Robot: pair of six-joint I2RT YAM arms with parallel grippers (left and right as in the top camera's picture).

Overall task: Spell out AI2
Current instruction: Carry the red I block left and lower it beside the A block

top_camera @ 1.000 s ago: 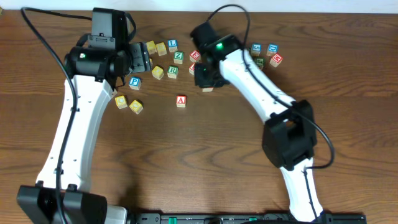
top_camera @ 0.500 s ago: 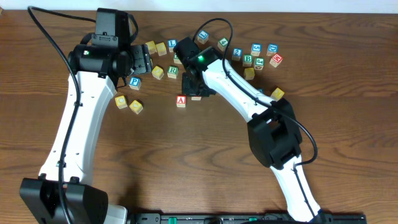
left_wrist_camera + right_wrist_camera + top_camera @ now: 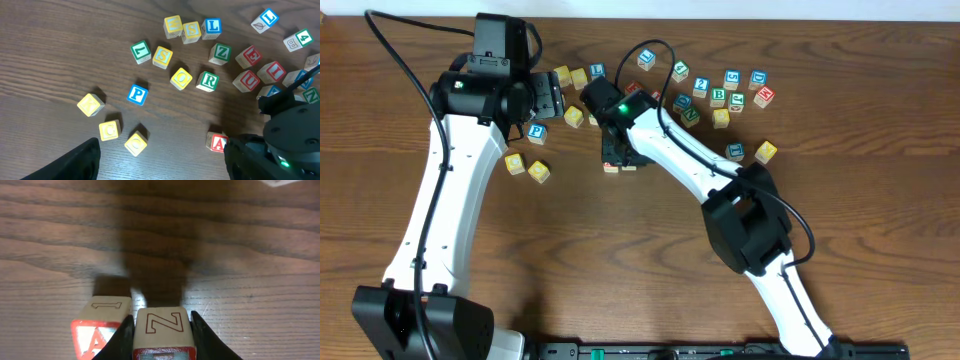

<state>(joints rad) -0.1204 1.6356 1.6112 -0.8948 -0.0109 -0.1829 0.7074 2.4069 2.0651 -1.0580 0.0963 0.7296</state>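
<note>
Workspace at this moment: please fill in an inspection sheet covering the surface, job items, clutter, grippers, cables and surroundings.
Surface: brown wooden table, no spills seen.
Job's things: red A block sits flat on the table. The held block is close beside it; its top face reads Z or N and its other faces are unclear.
Clutter: loose letter blocks are scattered beyond the A block, with another cluster to the far right.
Grippers: right gripper is shut on the held block. Left gripper is open and empty.
Cables: left arm's cable and right arm's cable are black and loop over the table.
Surroundings: pale strip along the far edge.
</note>
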